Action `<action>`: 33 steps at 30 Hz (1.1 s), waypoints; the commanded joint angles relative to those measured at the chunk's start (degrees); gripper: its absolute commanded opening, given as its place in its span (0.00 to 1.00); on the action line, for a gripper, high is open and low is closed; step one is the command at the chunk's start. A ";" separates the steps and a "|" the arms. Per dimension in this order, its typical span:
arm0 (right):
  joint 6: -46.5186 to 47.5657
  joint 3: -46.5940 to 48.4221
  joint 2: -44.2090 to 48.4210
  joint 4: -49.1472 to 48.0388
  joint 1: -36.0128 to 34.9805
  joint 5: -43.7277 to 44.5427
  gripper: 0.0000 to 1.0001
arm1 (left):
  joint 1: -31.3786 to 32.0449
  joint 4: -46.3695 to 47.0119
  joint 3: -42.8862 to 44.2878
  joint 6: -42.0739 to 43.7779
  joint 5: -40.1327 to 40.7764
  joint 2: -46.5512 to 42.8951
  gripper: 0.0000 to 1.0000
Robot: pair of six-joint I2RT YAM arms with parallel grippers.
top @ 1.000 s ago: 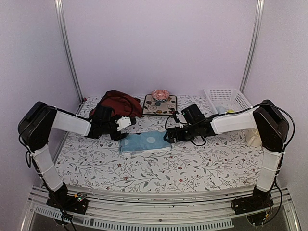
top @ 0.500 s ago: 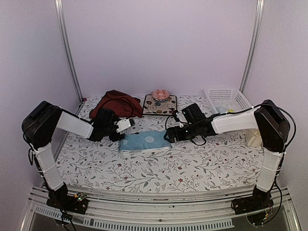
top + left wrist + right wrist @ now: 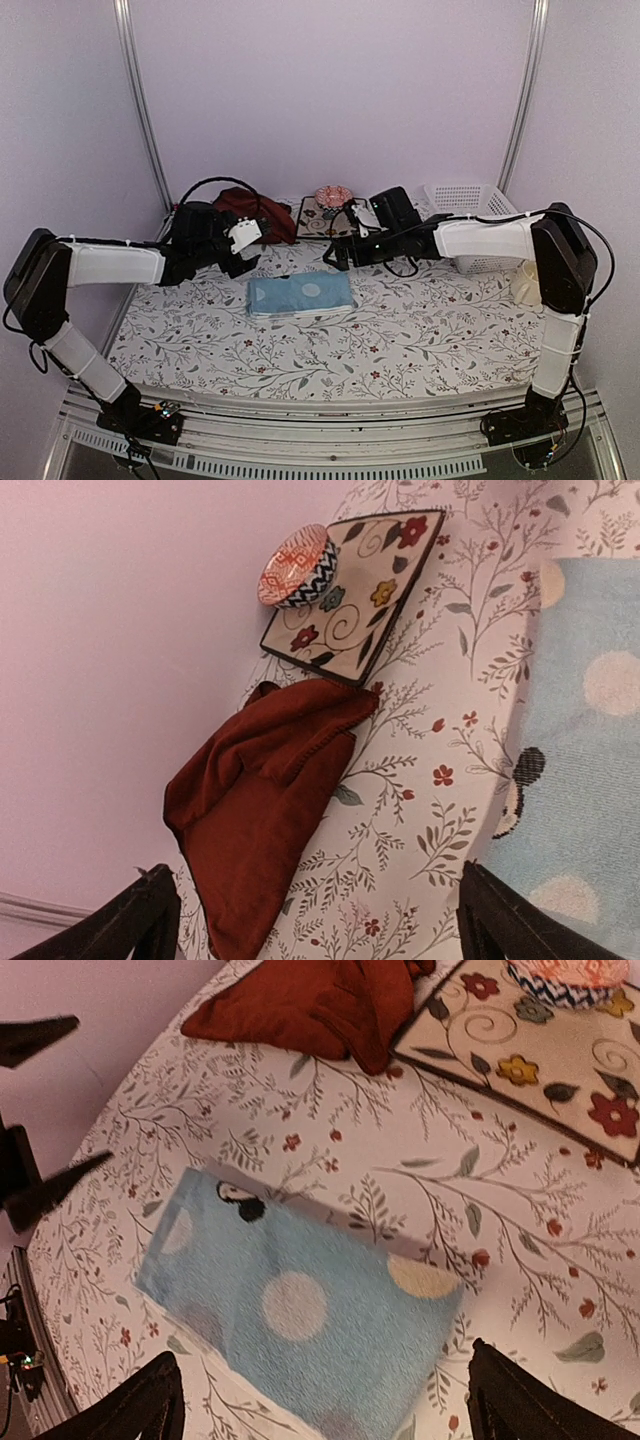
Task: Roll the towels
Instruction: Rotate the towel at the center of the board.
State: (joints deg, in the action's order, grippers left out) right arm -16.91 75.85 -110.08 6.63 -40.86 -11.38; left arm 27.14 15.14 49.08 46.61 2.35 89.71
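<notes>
While both are held with fingers spread wide and empty above the white floral covering [image 3: 400, 340], two towels are seen: the dark red towel [image 3: 260, 820] is crumpled just beyond the left gripper [image 3: 318, 900], and the folded light blue towel [image 3: 300, 1310] is laid flat beneath the right gripper [image 3: 325, 1360]. One basket [image 3: 470, 200] is partly hidden by the right arm. One floral mat [image 3: 350, 590], bearing one bowl [image 3: 295, 565], is set just beside the red towel.

Wearing white shells on left arm [image 3: 110, 265] and right arm [image 3: 480, 238] between bulky black joint housings; trailing looping black cables [image 3: 212, 181]; ending in dark pointed fingers [image 3: 135, 920].
</notes>
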 commanded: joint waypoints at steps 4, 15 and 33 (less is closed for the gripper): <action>3.07 15.83 -11.40 3.30 -0.36 -6.97 0.99 | 3.44 -0.20 -7.01 -2.47 0.75 2.14 0.97; 2.49 24.14 -21.97 6.51 -0.37 -8.75 0.99 | 3.89 1.95 -7.24 -0.44 5.89 8.96 0.97; -0.17 14.99 -21.03 4.66 1.45 -4.61 0.99 | 3.57 1.57 -1.98 2.00 8.29 8.24 0.97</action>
State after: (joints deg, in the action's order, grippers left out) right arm -15.00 95.13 -132.16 9.52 -40.53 -18.35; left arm 30.85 17.08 43.48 48.23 10.83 99.31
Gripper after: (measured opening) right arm 0.989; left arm 0.969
